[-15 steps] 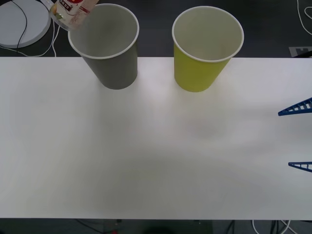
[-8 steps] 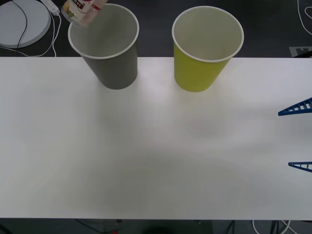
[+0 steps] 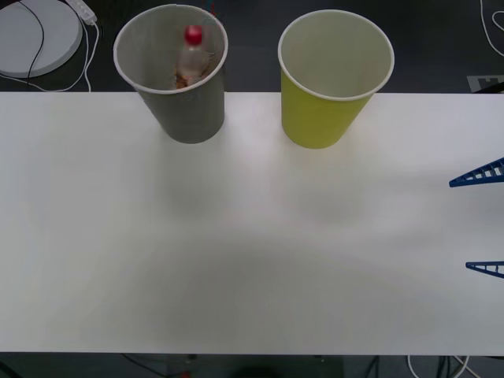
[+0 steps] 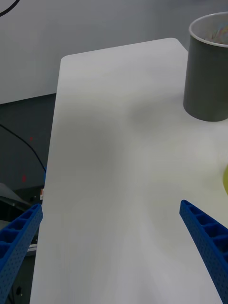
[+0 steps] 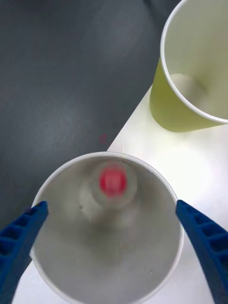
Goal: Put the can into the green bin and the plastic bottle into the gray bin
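The gray bin (image 3: 189,118) stands upright at the back left of the white table. The plastic bottle (image 3: 191,61) is falling into it, red cap up. From straight above the gray bin (image 5: 61,247), my left gripper (image 5: 111,206) hangs open, with the plastic bottle (image 5: 113,181) loose below it. The green bin (image 3: 319,118) stands upright to the right of the gray one and looks empty; the green bin (image 5: 175,114) also sits beside the gray one. My right gripper (image 3: 482,222) waits open over the table's right edge. The can is out of view.
A white round disc (image 3: 35,31) with cables lies on the dark floor behind the table's back left corner. The table (image 3: 252,252) is bare in front of the bins. In the right wrist view the gray bin (image 4: 206,80) stands far off across the tabletop.
The plastic bottle was held above the gray bin's far left rim; it has been let go and is now dropping into the bin. The right arm has not moved.
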### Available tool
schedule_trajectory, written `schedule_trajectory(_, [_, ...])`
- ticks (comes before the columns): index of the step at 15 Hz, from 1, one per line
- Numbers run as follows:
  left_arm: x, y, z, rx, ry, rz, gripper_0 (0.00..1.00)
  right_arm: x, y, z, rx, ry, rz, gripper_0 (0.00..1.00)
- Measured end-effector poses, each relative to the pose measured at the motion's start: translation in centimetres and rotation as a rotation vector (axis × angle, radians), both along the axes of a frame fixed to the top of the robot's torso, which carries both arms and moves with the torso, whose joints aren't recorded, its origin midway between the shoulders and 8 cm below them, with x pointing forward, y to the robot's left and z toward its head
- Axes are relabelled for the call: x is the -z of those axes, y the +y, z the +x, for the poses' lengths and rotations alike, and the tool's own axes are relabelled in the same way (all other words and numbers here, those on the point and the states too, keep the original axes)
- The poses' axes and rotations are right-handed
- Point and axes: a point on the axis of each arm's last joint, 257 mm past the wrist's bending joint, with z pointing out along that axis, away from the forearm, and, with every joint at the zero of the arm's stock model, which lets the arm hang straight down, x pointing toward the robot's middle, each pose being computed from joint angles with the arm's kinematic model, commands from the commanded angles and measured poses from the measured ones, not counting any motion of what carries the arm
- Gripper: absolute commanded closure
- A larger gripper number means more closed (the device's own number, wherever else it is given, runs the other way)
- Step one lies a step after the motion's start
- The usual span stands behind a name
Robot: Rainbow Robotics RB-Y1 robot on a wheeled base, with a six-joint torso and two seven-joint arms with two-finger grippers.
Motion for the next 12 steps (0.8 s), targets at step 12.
schedule_trajectory(12, [0.03,0.16,-0.13,0.004,0.006,-0.012,0.0,0.0,0.0,0.0,0.0,0.0,0.0,0.0])
